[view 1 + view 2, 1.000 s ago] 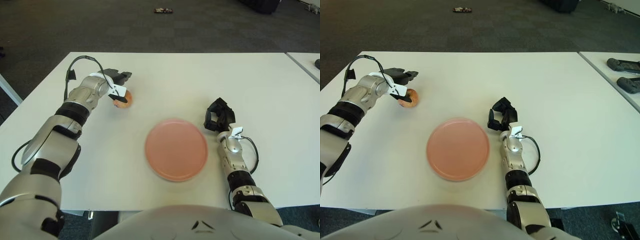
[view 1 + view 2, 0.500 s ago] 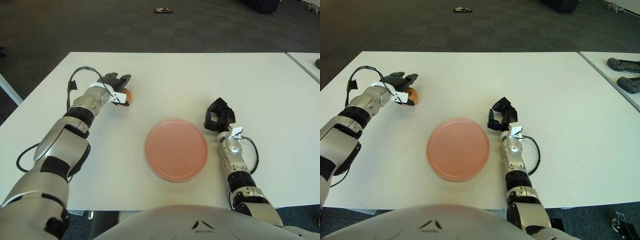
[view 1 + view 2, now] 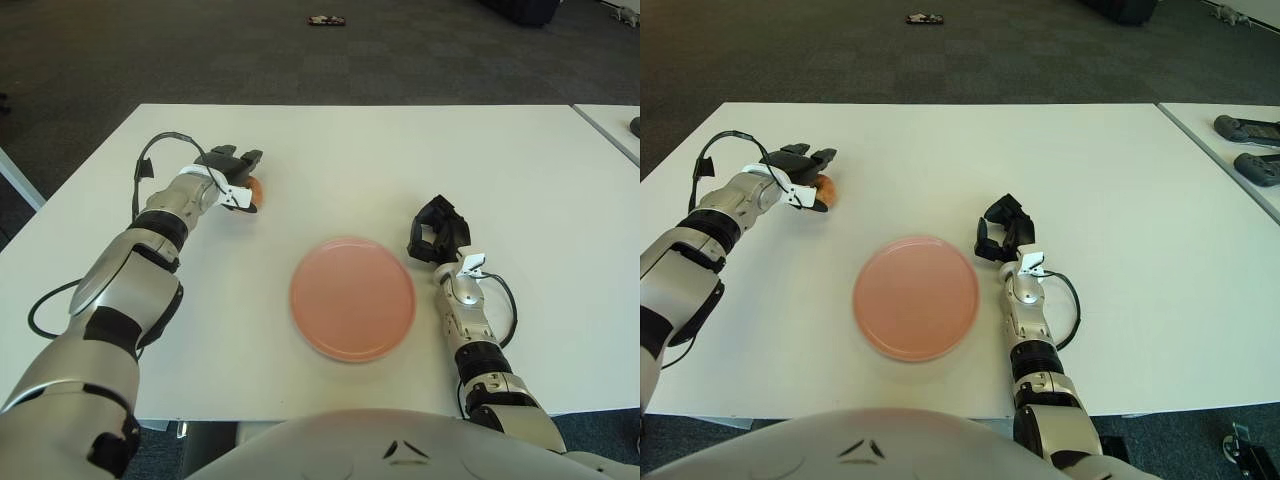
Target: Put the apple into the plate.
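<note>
We note a white table on dark carpet tiles — a second table adjoins right; small floor object, possibly a device.

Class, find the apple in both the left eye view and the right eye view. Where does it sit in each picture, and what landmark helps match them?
Left eye view: apple, upper left, under the left robot hand.
Right eye view: apple, further left.
Shared landmark: pink plate, down-right of it.

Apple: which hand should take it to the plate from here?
Left. The left hand is already at the apple, fingers around it, far-left of the plate. The right hand sits curled on the plate's other side, holding nothing, well away from the apple.
</note>
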